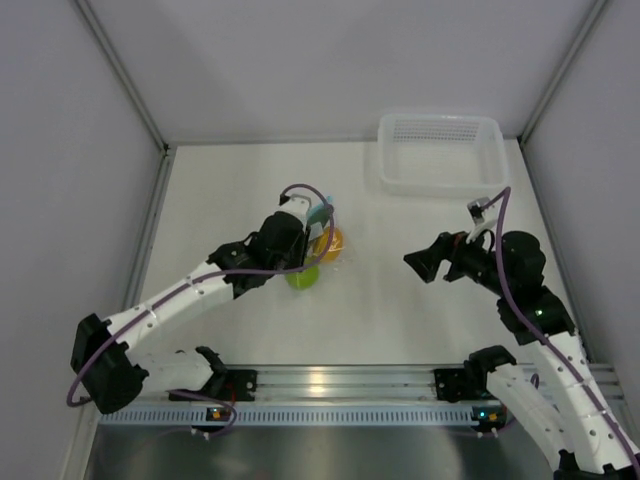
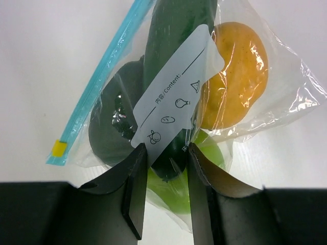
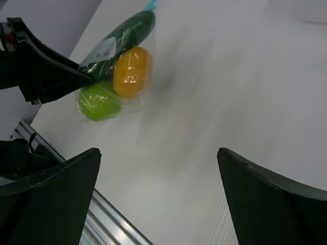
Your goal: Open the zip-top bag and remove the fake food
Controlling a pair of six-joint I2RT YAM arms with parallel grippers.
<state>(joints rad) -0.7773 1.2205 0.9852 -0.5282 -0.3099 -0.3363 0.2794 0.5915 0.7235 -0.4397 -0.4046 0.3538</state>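
Observation:
The zip-top bag (image 1: 322,250) is held up above the white table left of centre, its light blue zip strip (image 2: 102,76) running up the left side in the left wrist view. Inside it are the fake food pieces: an orange fruit (image 2: 235,76), a long cucumber (image 2: 173,30), a dark green oval (image 2: 115,117) and a lime-green ball (image 2: 173,189). My left gripper (image 2: 167,150) is shut on the bag's near end, the cucumber's tip and the plastic pinched between its fingers. My right gripper (image 1: 412,262) hovers open to the right of the bag (image 3: 120,71), holding nothing.
A white mesh basket (image 1: 385,160) stands at the back right by the wall. An aluminium rail (image 1: 340,380) runs along the near edge between the arm bases. Grey walls close in both sides.

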